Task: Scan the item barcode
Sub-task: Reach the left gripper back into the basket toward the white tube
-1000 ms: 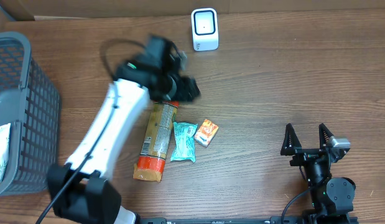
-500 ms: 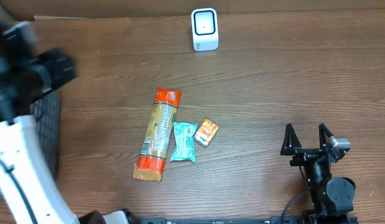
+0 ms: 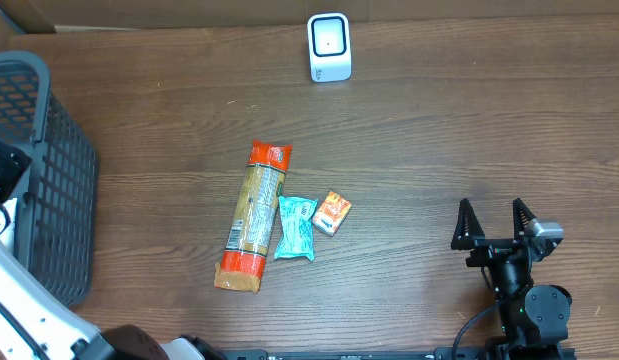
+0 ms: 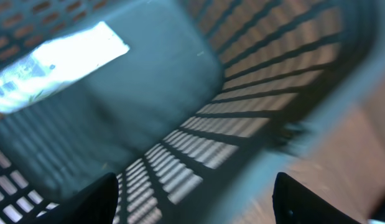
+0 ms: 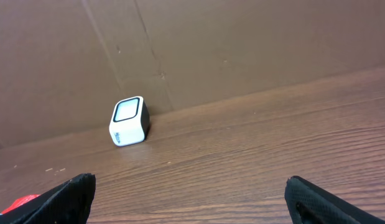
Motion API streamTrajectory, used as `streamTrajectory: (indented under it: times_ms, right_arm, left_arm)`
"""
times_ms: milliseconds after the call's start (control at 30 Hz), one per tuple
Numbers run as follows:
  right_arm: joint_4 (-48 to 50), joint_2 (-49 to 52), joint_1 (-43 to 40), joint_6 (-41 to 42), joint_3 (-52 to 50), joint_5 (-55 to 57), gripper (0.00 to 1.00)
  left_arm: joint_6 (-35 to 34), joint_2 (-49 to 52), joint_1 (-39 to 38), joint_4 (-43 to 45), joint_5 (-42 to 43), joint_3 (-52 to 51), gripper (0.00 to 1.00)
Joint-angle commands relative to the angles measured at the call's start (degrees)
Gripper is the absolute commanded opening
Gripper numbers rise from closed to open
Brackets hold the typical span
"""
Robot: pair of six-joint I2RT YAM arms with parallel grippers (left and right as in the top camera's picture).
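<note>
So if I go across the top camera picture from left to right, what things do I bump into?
grey basket → long packet with orange ends → teal packet → small orange box → right fingers. The white scanner lines up with the small orange box, so it is left out.

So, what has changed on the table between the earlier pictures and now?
The left arm swung from above the long package to the left edge; its open left gripper now hangs over the basket, holding nothing. No item was visibly taken or released. The long package, teal packet, orange box, scanner and open right gripper stayed put.
</note>
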Motion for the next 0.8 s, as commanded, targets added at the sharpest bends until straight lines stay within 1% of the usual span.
streamTrajectory:
  times_ms: [0, 200, 400, 467, 533, 600, 767]
  right_arm:
    - [0.15, -0.46, 0.28, -0.02, -0.57, 0.39, 1.00]
    - [0.15, -0.46, 0.28, -0.02, -0.57, 0.39, 1.00]
    - [0.15, -0.46, 0.28, -0.02, -0.57, 0.39, 1.00]
    - [0.15, -0.46, 0.28, -0.02, -0.57, 0.39, 1.00]
    - [0.15, -0.46, 0.28, -0.02, -0.57, 0.39, 1.00]
    - [0.15, -0.46, 0.28, -0.02, -0.57, 0.39, 1.00]
    - [0.15, -0.46, 0.28, -0.02, -0.57, 0.39, 1.00]
  left_arm:
    - [-1.81, 1.22, 0.28, 0.96, -4.74, -3.63, 0.71]
    - [-1.79, 1.33, 0.31, 3.93, -11.04, -5.86, 0.73]
    - [-1.25, 1.70, 0.33, 9.11, -20.65, -6.40, 0.92]
    - [-0.70, 2.12, 0.48, 10.51, -24.65, -6.73, 0.93]
    - [-0.68, 3.08, 1.20, 11.04, -26.45, -6.78, 0.94]
    - [0.55, 5.16, 3.28, 11.17, -26.32, -6.78, 0.94]
    - [6.91, 9.03, 8.35, 10.93, -25.92, -6.78, 0.94]
